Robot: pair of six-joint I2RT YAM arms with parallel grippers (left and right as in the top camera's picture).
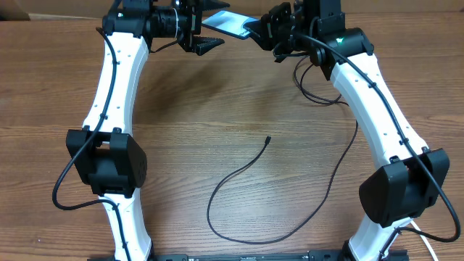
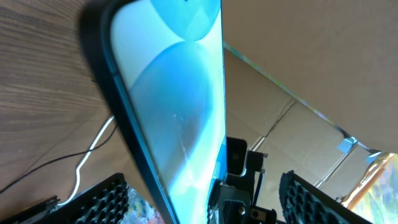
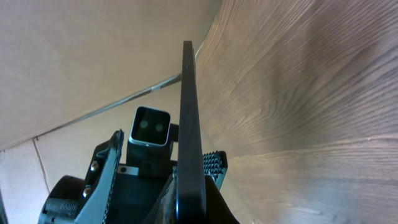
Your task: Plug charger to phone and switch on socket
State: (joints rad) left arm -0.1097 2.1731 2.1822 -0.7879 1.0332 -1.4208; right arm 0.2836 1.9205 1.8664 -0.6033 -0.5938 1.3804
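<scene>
The phone point(image 1: 230, 23), with a light blue-teal screen, is held off the table at the far edge. My right gripper point(image 1: 261, 32) is shut on its right end; in the right wrist view the phone point(image 3: 189, 118) shows edge-on, clamped between the fingers point(image 3: 193, 183). My left gripper point(image 1: 210, 29) is open at the phone's left end. In the left wrist view the screen point(image 2: 174, 106) passes between the spread fingers point(image 2: 202, 190) without being pinched. The charger cable point(image 1: 232, 174) lies looped on the table, its connector tip point(image 1: 268, 139) free. The socket is out of view.
A brown cardboard wall point(image 3: 74, 56) stands along the far edge of the wooden table point(image 1: 217, 101). A white cord point(image 2: 87, 152) and a thin black cable point(image 2: 37, 171) lie on the wood behind the phone. Both arm bases point(image 1: 109, 159) stand at the near corners.
</scene>
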